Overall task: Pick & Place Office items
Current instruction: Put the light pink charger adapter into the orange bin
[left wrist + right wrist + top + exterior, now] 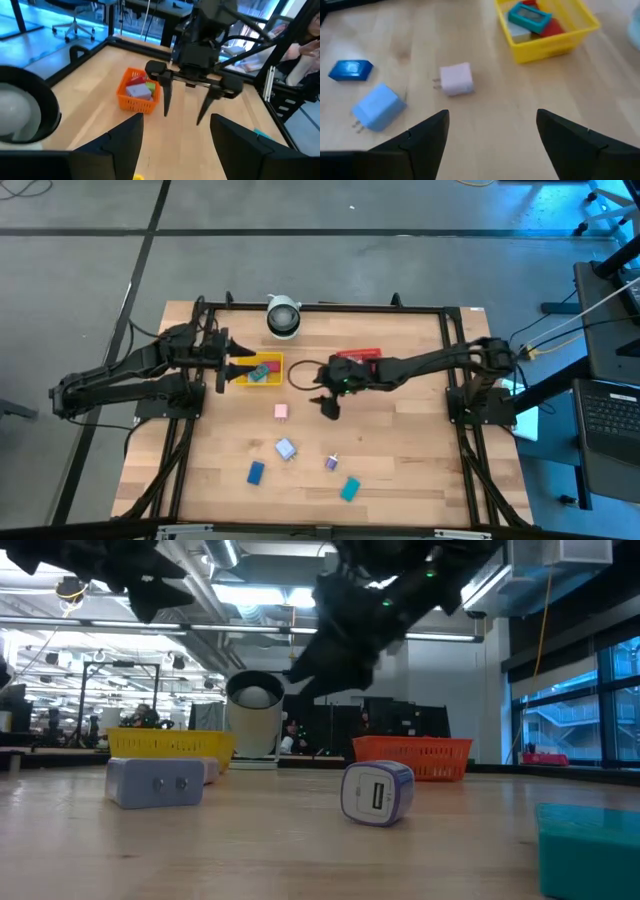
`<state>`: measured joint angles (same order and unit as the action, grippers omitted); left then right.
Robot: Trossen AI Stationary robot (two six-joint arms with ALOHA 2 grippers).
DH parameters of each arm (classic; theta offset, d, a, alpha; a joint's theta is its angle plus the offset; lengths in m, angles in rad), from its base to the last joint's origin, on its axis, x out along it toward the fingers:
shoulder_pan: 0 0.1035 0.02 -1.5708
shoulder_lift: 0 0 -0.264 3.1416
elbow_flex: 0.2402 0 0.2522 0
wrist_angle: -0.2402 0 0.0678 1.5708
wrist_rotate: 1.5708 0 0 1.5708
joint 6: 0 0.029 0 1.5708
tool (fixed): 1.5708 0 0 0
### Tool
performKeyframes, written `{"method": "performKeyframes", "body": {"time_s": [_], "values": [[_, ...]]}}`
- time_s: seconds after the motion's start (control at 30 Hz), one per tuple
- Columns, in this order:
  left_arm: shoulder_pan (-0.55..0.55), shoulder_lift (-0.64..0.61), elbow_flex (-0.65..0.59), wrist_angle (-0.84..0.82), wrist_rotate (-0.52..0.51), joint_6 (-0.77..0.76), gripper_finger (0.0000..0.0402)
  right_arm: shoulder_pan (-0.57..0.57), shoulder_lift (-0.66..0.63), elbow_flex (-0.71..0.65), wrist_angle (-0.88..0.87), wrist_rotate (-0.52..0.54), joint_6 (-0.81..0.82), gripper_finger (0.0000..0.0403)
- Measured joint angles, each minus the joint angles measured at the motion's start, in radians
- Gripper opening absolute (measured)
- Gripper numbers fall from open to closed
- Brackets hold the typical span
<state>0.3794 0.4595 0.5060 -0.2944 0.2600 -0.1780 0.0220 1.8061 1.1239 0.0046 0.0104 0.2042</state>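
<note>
Sorting is sitting partway through. The yellow tray [547, 30] is holding what looks like three pieces: a teal one on top, a red one and a whitish one under it. The red tray [137, 95] is carrying at least a whitish block and something red behind it; the count there is unsure, since the wall is hiding the bottom.

Five office items are lying loose on the table: a pink charger block [281, 412] nearest the trays, a light blue plug block [286, 448], a dark blue flat piece [255, 472], a small purple cube [331, 463] and a teal block [349, 489] closest to the front edge.

The right gripper [328, 402] is hovering mid-table with fingers spread wide and nothing between them; the pink block is lying just ahead of it, apart from both fingers. The left gripper [228, 370] is waiting beside the yellow tray, fingers likewise apart and empty.

Judgement: roughly half done, five pieces left, pink likely next.
</note>
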Motion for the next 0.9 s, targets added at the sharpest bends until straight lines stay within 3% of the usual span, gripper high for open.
{"method": "performKeyframes", "body": {"time_s": [0.63, 0.9], "values": [[0.000, 0.000, 0.000, -0.063, -0.002, 0.008, 0.0226, 0.072, 0.323, 0.280, -0.005, -0.030, -0.069, 0.0311], [0.000, 0.001, 0.000, -0.099, -0.002, 0.026, 0.0226, 0.068, 0.352, 0.308, 0.004, -0.022, -0.124, 0.0311]]}}
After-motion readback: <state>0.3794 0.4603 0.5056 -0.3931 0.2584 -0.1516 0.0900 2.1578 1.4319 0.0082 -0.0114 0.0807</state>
